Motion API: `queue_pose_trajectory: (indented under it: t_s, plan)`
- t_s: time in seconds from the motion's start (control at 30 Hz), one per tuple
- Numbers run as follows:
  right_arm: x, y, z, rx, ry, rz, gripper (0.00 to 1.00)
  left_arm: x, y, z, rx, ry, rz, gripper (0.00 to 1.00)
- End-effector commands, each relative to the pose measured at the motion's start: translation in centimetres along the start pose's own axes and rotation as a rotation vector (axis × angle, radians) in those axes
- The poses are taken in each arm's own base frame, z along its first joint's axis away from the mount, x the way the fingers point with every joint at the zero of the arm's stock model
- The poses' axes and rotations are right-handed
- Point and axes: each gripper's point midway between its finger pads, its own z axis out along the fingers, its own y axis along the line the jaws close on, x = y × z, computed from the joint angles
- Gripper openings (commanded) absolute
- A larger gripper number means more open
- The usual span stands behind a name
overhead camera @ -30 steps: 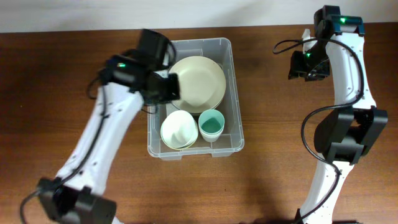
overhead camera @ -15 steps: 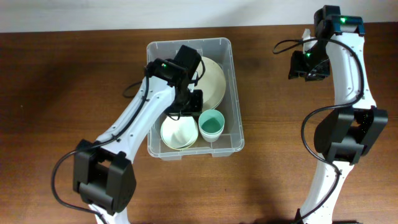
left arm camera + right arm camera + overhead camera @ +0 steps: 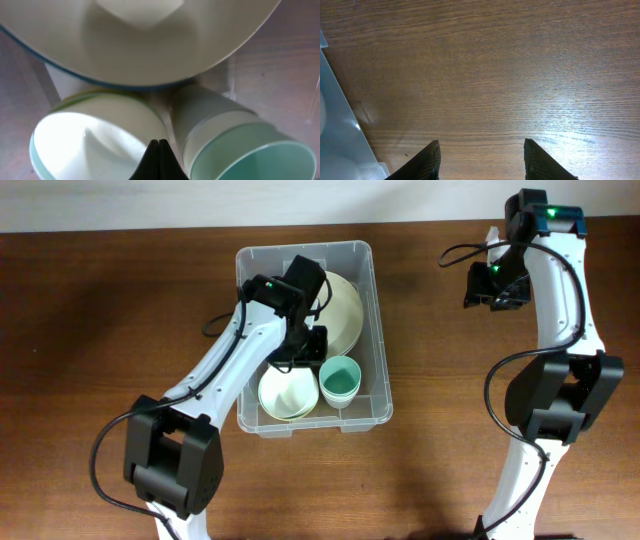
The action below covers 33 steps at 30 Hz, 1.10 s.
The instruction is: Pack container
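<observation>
The clear plastic container (image 3: pixel 378 330) sits at the table's middle and holds a large cream plate (image 3: pixel 342 308), a stack of pale bowls (image 3: pixel 287 391) and a teal cup (image 3: pixel 340 380). My left gripper (image 3: pixel 309 352) is inside the container, above the gap between bowls and cup, shut and empty. In the left wrist view its closed fingertips (image 3: pixel 159 150) sit between the bowl (image 3: pixel 95 140) and the cup (image 3: pixel 250 150), with the plate (image 3: pixel 145 45) above. My right gripper (image 3: pixel 490 288) hovers over bare table right of the container, open and empty (image 3: pixel 481 150).
The wooden table surrounds the container. The container's corner (image 3: pixel 340 130) shows at the left edge of the right wrist view.
My left arm swung from the container's left rim into the container, over the bowls and cup, then held still. The right arm has not moved.
</observation>
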Motion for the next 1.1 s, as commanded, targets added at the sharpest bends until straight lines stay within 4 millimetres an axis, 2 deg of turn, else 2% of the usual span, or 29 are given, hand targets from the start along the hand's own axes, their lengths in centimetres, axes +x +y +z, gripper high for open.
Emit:
queue_pose_trajectory:
  t_s: [0.0, 0.33, 0.6, 0.7, 0.87, 0.97, 1.07]
  plan:
    - [-0.4, 0.1, -2.4, 0.009, -0.061, 0.001, 0.49, 0.6, 0.1, 1.1, 0.002, 0.026, 0.019, 0.01]
    - [-0.4, 0.1, -2.4, 0.009, -0.060, 0.001, 0.49, 1.6, 0.7, 2.2, -0.011, 0.058, 0.013, 0.01]
    - [-0.4, 0.1, -2.4, 0.008, -0.060, 0.001, 0.49, 1.8, 0.7, 2.1, -0.014, 0.065, 0.012, 0.01]
    - [-0.4, 0.1, -2.4, 0.008, -0.060, 0.001, 0.49, 1.2, 0.4, 0.4, -0.003, 0.034, 0.015, 0.01]
    - [-0.4, 0.1, -2.4, 0.009, -0.060, 0.001, 0.49, 0.2, 0.1, -5.3, -0.022, -0.081, 0.028, 0.01]
    - [-0.4, 0.1, -2.4, 0.009, -0.060, 0.001, 0.49, 1.1, -0.4, -8.0, 0.011, -0.101, 0.020, 0.00]
    - [-0.4, 0.1, -2.4, 0.009, -0.060, 0.001, 0.49, 3.5, -1.3, -8.8, 0.077, -0.023, -0.008, 0.01]
